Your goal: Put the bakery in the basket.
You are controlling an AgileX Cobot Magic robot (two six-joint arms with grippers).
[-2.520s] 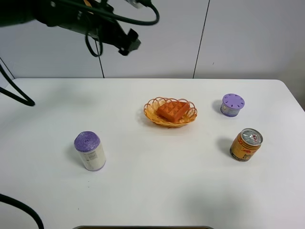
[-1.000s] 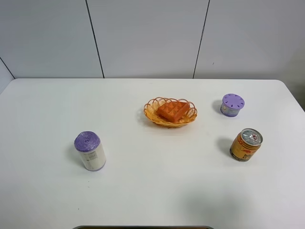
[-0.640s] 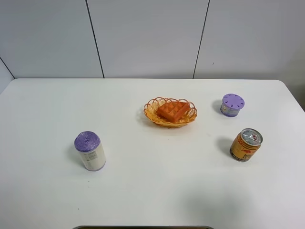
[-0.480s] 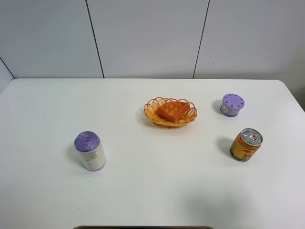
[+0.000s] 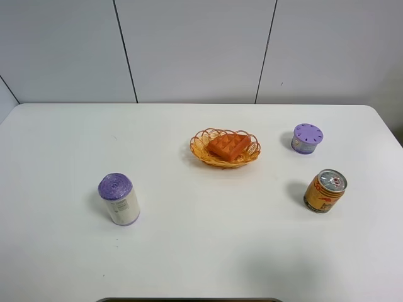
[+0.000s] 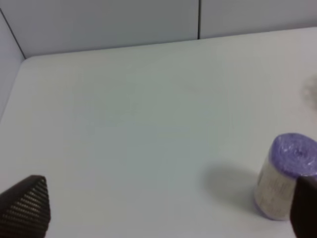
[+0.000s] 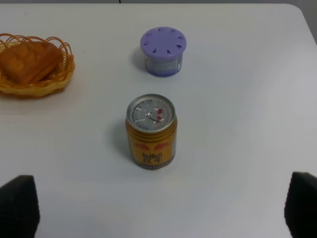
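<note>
The bakery (image 5: 228,145), an orange-brown gridded wedge, lies inside the oval wicker basket (image 5: 199,144) at the middle of the white table. Both also show in the right wrist view, the bakery (image 7: 29,59) lying in the basket (image 7: 49,85). Neither arm shows in the exterior high view. My left gripper (image 6: 163,210) is open and empty, with only its two dark fingertips (image 6: 25,206) showing, far from the basket. My right gripper (image 7: 158,206) is open and empty, its fingertips (image 7: 17,206) wide apart on the near side of the drink can.
A white roll with a purple top (image 5: 118,199) stands at the front left and shows in the left wrist view (image 6: 287,176). An orange-gold drink can (image 5: 325,190) (image 7: 151,131) and a small purple-lidded pot (image 5: 306,138) (image 7: 163,51) stand at the right.
The left arm, high at the back left 2.5 s ago, has left the exterior high view. Nothing on the table has moved.
</note>
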